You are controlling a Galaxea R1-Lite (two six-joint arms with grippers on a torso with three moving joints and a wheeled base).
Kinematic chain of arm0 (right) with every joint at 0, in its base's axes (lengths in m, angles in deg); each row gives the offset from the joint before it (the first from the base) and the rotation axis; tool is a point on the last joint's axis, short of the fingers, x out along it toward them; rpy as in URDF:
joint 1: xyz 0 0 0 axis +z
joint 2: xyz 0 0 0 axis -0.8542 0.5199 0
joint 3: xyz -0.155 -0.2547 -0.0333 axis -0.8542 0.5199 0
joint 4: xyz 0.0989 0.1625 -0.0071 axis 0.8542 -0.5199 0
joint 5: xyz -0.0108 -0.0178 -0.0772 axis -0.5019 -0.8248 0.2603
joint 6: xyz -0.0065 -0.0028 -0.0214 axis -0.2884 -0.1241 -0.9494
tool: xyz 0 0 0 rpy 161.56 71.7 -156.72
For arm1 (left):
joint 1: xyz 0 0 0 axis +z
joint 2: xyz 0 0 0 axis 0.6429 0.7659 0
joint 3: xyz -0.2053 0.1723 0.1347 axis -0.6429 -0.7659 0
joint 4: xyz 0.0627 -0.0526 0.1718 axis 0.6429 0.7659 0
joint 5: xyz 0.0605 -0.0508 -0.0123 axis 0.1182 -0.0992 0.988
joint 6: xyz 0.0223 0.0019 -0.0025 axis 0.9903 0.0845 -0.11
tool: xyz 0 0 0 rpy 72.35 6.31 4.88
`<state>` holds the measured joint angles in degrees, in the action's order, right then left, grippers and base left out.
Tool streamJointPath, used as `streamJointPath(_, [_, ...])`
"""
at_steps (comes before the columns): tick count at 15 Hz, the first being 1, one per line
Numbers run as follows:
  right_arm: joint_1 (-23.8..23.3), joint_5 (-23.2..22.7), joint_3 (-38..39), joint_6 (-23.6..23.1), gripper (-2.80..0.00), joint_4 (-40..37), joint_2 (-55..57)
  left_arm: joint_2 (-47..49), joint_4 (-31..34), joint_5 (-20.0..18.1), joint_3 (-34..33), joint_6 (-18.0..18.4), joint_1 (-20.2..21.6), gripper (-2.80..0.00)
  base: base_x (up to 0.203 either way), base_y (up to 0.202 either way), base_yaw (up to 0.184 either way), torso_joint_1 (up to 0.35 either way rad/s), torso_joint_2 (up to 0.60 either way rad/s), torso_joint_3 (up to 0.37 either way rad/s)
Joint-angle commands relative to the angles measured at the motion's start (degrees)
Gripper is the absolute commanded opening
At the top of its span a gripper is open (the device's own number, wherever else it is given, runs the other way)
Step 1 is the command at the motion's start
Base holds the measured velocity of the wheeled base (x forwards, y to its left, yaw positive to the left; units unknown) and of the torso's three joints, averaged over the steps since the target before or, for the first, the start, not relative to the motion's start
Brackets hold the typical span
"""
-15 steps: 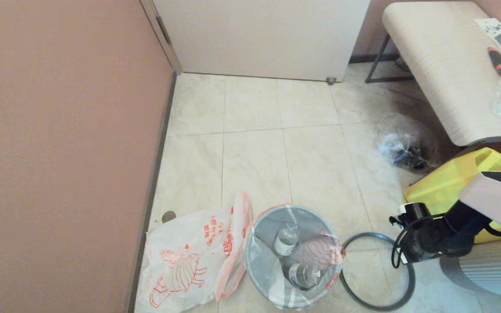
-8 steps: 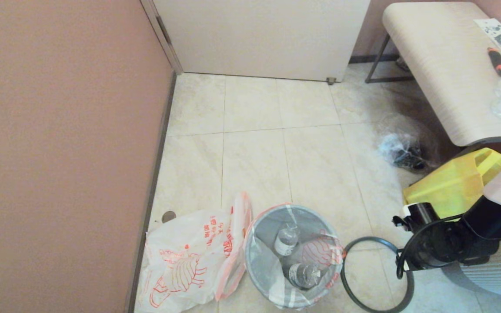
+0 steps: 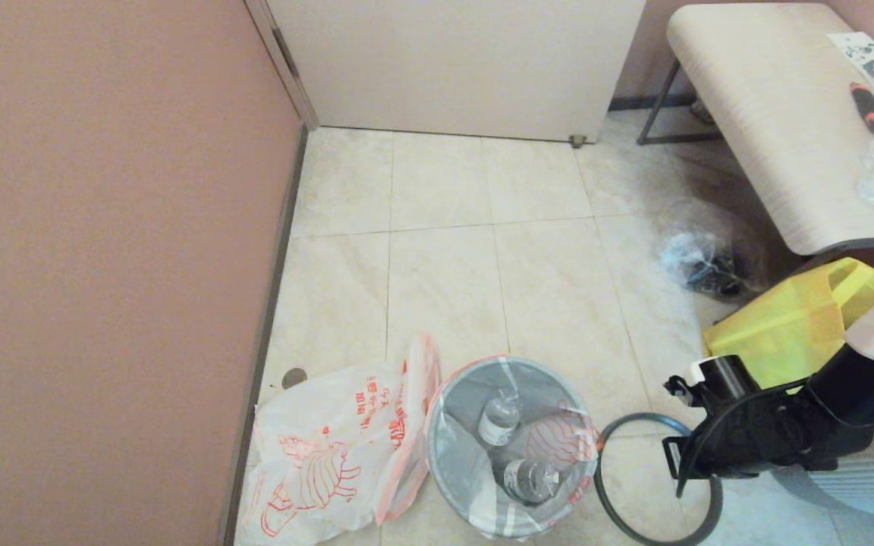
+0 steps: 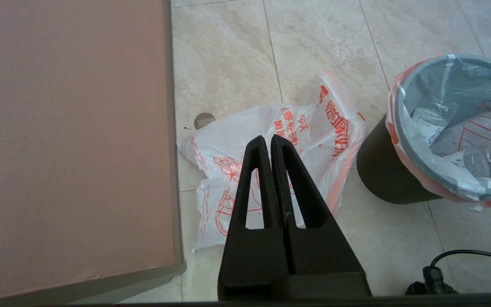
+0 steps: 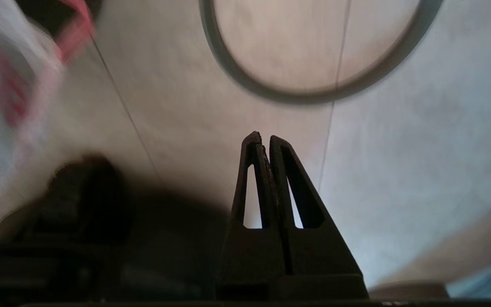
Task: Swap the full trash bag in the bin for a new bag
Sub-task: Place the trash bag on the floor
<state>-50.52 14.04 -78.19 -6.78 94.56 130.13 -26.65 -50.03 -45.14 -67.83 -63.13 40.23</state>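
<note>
Right pincer [image 5: 262, 138] hangs over the hoop [image 3: 619, 516] on the floor, fingers pressed together; full bag [image 3: 551, 444] sits in the bin [image 4: 382, 179]. Left pincer [image 4: 267, 140] is pressed together too.

Yellow tote [image 3: 782, 327] beside pale bench [image 3: 767, 114]

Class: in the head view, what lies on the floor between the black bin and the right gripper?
The grey hoop lies flat on the tiles between the bin and the right gripper; otherwise only bare floor, per the head view.
</note>
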Motion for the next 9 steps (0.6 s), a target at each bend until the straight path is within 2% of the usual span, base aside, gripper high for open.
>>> streamJointPath(1, [0.75,-0.25,-2.97,-0.18,-2.8,0.28,1.92,-0.02,0.0,-0.02,0.0,0.02,0.04,-2.8,0.0,0.0,0.0,0.0,0.0,0.0])
streamJointPath(3, [2.59,-0.82,-4.7,-0.58,-2.8,0.52,2.28,-0.08,-0.03,-0.02,0.0,0.02,0.04,-2.8,0.0,0.0,0.0,0.0,0.0,0.0])
streamJointPath(4, [3.42,-2.01,-5.44,-0.61,0.0,1.31,2.22,-0.04,-0.06,-0.02,0.0,0.02,0.04,-2.8,0.0,0.0,0.0,0.0,0.0,0.0])
streamJointPath(9, [6.85,-2.13,-9.99,-0.67,0.0,2.47,5.44,-0.11,-0.02,-0.02,0.0,0.02,0.04,-2.8,0.0,0.0,0.0,0.0,0.0,0.0])
